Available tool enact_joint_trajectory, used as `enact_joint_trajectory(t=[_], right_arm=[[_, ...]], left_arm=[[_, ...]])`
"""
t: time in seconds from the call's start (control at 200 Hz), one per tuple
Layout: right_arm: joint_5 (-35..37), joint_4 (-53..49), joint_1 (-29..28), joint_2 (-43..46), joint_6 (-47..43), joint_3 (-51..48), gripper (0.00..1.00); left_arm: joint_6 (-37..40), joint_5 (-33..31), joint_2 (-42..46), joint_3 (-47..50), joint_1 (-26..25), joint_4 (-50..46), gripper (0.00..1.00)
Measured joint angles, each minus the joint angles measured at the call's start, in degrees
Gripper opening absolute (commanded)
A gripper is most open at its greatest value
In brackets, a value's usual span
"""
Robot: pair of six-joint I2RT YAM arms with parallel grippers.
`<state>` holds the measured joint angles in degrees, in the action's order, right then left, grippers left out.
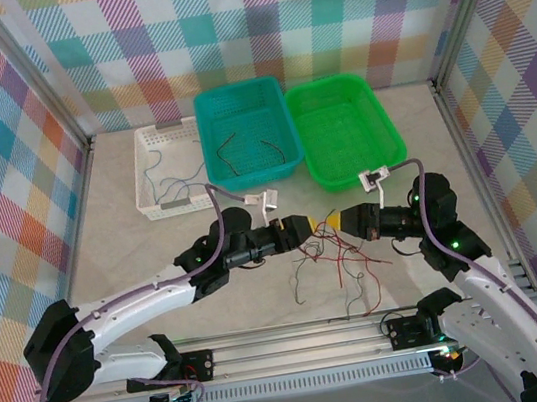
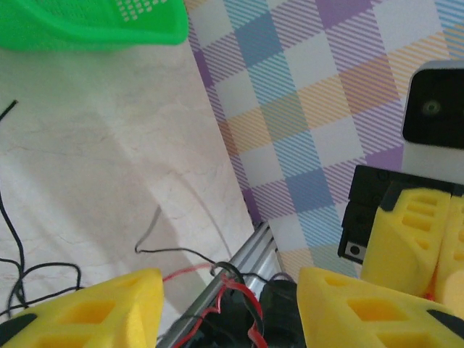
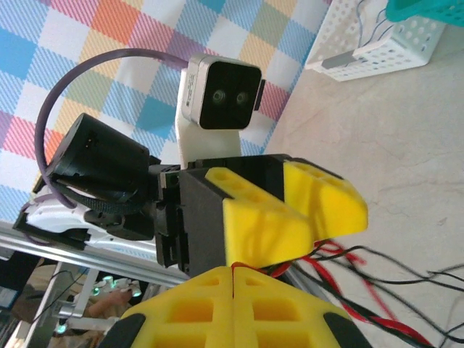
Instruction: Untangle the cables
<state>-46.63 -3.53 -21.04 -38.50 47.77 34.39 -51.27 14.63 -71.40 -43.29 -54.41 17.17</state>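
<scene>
cables (image 1: 339, 253) in a red-black tangle beside left gripper (image 2: 230, 279), jaws apart, and right gripper (image 3: 232, 279), jaws together

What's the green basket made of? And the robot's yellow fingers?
Green basket: looks like shiny moulded plastic, its walls and floor a mesh of small holes. Right gripper's yellow fingers: probably matte plastic, maybe printed; blocky, with hollow cells and no shine.

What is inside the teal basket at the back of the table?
Two short dark cables lie apart on the mesh floor of the teal basket. Nothing covers the floor, but the inner face of the near wall is hidden.
</scene>
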Motion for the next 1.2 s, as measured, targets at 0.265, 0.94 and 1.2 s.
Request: enact_joint_trajectory(t=[0.265,0.94,1.2], right_arm=[[4.5,-3.4,-0.1,-0.9,-3.4,0.9,0.00],[17.2,-8.2,-0.3,-4.8,-9.7,7.2,0.00],[13.7,-12.6,-5.3,-16.1,-15.8,6.9,0.64]], left_arm=[[0.1,3.5,-0.1,0.0,0.2,2.0,0.28],[5.4,1.7,8.6,1.5,1.6,-4.5,0.00],[7.0,-4.5,10.3,1.3,7.7,-19.7,0.11]])
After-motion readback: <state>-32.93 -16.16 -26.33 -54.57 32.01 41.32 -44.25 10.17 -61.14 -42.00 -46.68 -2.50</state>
